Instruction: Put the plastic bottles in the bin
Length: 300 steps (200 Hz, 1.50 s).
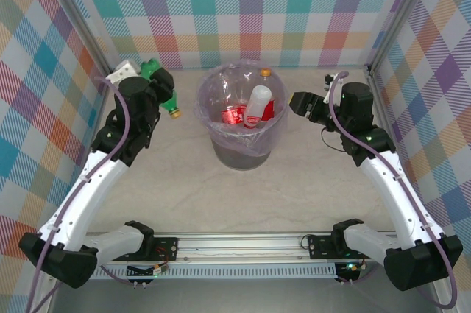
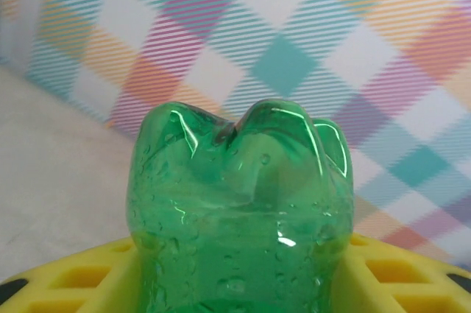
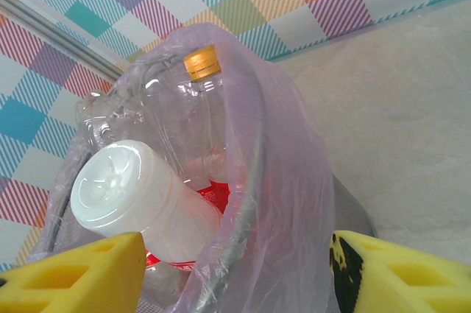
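Left wrist: left jaws grip green bottle (image 2: pixel 239 202), base uppermost in view, left of bin (image 1: pixel 239 154). Right jaws open, empty, just beside bin rim. Several bottles (image 1: pixel 257 103) lie inside. Next, prob.: carry over bin centre, clear lilac bag (image 3: pixel 294 180), then release. Beige worktop (image 1: pixel 243 210), plaid walls (image 1: pixel 250 11) behind.

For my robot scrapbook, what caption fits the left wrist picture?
Left gripper clasps a green bottle, its bumpy bottom uppermost in view, before a checked wall.
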### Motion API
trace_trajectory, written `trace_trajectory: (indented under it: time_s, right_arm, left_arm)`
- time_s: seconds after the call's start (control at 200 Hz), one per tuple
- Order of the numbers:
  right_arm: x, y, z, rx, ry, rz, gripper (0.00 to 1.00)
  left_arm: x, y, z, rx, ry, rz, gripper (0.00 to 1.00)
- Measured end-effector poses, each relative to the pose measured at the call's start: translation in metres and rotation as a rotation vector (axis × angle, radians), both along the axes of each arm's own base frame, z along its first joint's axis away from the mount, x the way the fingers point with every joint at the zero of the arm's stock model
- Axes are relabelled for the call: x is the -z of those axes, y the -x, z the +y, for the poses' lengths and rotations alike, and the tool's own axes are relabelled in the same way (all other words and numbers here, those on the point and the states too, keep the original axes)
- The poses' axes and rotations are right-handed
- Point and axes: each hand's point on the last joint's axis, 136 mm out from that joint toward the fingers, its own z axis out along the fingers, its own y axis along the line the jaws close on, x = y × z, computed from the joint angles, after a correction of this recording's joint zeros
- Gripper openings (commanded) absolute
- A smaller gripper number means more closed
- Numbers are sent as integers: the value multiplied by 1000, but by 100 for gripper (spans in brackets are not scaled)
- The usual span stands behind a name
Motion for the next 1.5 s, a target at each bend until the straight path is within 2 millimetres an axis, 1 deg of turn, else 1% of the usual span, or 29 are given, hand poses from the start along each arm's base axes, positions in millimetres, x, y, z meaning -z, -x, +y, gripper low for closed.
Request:
trace_trajectory:
  time_s: [0.065, 0.105, 0.16, 0.195, 0.23, 0.295, 0.345, 0.405, 0.475, 0.645, 0.76, 0.875, 1.01, 1.16, 1.275, 1.33, 1.395, 1.46, 1.5]
  right_arm:
    - [1, 2, 0, 2, -10, -1, 67]
    - [1, 3, 0, 3, -16, 2, 67]
    - [-1, 4, 0, 2, -22, -1, 68]
    - [-2, 5, -1, 3, -25, -4, 68]
    - [-4, 7, -1, 4, -26, -9, 68]
    - [-8, 9, -3, 9, -28, -22, 68]
    - [-11, 11, -4, 12, -29, -31, 68]
    - [-13, 13, -5, 18, -29, -40, 68]
    - [-15, 13, -5, 18, -30, -44, 68]
    - [-12, 13, -3, 3, -33, -34, 68]
    - [-12, 13, -2, 1, -33, -32, 68]
    - [-10, 11, -5, 17, -19, -33, 69]
    - [-8, 12, -10, 36, 4, -36, 69]
    - [-14, 17, -11, 36, 7, -56, 70]
    - [-17, 20, -12, 35, 7, -65, 70]
    - [-18, 22, -13, 34, 8, -70, 70]
    - [-19, 22, -13, 34, 7, -74, 70]
    - [-19, 23, -12, 31, 6, -73, 70]
    - [-19, 23, -12, 28, 5, -72, 70]
  left_arm:
    - [-28, 7, -33, 76, -36, -60, 36]
    - [-42, 8, -53, 118, -64, -88, 36]
    - [-55, 6, -79, 162, -115, -110, 35]
    - [-58, 2, -92, 179, -152, -113, 36]
    - [-57, -4, -105, 193, -188, -107, 35]
    - [-44, -15, -125, 212, -246, -79, 35]
    - [-26, -22, -136, 228, -286, -38, 35]
    - [-5, -27, -145, 243, -324, 12, 35]
    - [9, -29, -147, 236, -331, 50, 35]
    - [31, -27, -136, 159, -232, 85, 34]
    - [37, -27, -133, 125, -189, 100, 34]
    - [41, -29, -132, 96, -153, 109, 39]
    - [61, -33, -134, 70, -154, 157, 42]
    - [86, -35, -142, 64, -186, 215, 42]
    - [92, -32, -144, 60, -176, 232, 42]
    - [96, -31, -146, 61, -164, 238, 45]
    - [101, -29, -146, 60, -161, 250, 50]
    - [103, -28, -146, 59, -157, 259, 57]
    - [103, -28, -146, 62, -152, 260, 64]
